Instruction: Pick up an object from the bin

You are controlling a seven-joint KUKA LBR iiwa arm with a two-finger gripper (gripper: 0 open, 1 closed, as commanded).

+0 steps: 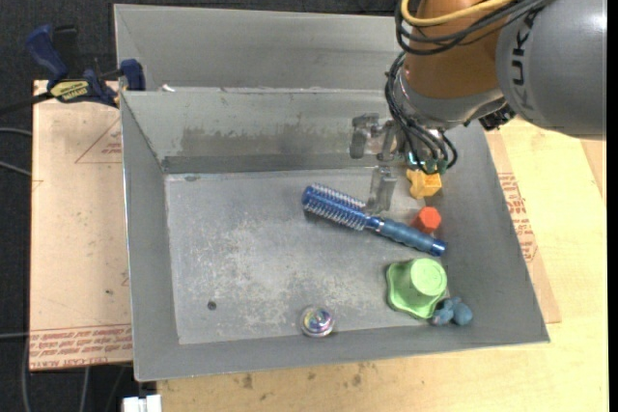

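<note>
Dark carpet with loose cables lies beyond the far side of the grey metal bin (pixel 145 236), whose sloped walls run down to a flat, scuffed floor, so we expect loose things to settle towards the middle and the right. We see the arm (pixel 565 43) come in from the right, its orange cover (pixel 454 24) hanging above the far right part of the bin with black and yellow cables looped round it. Below it the gripper (pixel 379 200) points almost straight down, and its tip stands just at the far edge of a blue hairbrush (pixel 372 220), where the bristled head meets the handle. We cannot tell from this angle whether the gripper is apart or together, and nothing shows as held in it. The brush lies flat and slantwise, head to the left and handle running right and nearer, which we judge leaves its narrow neck as the easiest place to close on. Near the right corner sits a green cup-like piece (pixel 417 287) with a small blue figure (pixel 452 312) touching its right side. A small orange piece (pixel 429 219) lies just beside the brush handle, a yellow one (pixel 425 181) just beyond it under the wrist, and a small shiny round thing (pixel 317 321) rests alone against the near wall.
</note>
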